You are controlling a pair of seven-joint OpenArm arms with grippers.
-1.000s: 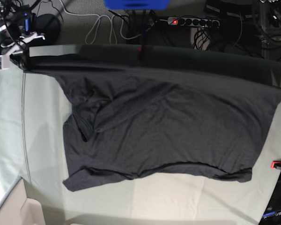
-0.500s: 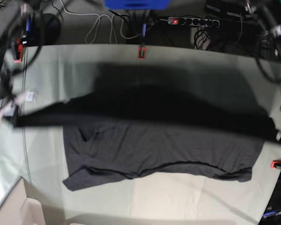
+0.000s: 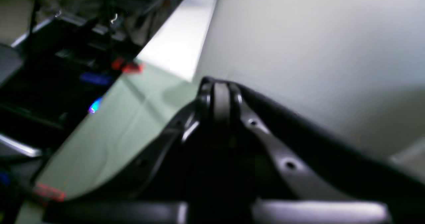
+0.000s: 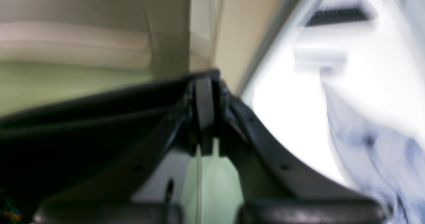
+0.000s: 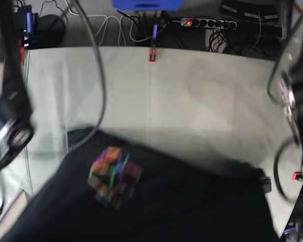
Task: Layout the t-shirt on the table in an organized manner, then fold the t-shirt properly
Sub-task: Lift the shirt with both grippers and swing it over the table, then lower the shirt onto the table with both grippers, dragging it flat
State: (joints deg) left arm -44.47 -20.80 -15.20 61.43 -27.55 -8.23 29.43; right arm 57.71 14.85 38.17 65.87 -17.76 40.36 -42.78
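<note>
The black t-shirt hangs blurred across the near half of the base view, its rainbow polyhedron print facing the camera. The far half of the pale green table lies bare. In the left wrist view my left gripper is shut on an edge of the t-shirt, which runs taut down to the right. In the right wrist view my right gripper is shut on the t-shirt, which stretches away to the left. In the base view both grippers are hidden.
A red clamp sits on the table's far edge, another red clamp on its right edge. My right arm with a hanging cable fills the left side, my left arm the right. A power strip and cables lie on the floor behind.
Both arms have swept the held edge from the far side of the table toward the near side. The shirt has turned over: its print now shows and the far table is uncovered.
</note>
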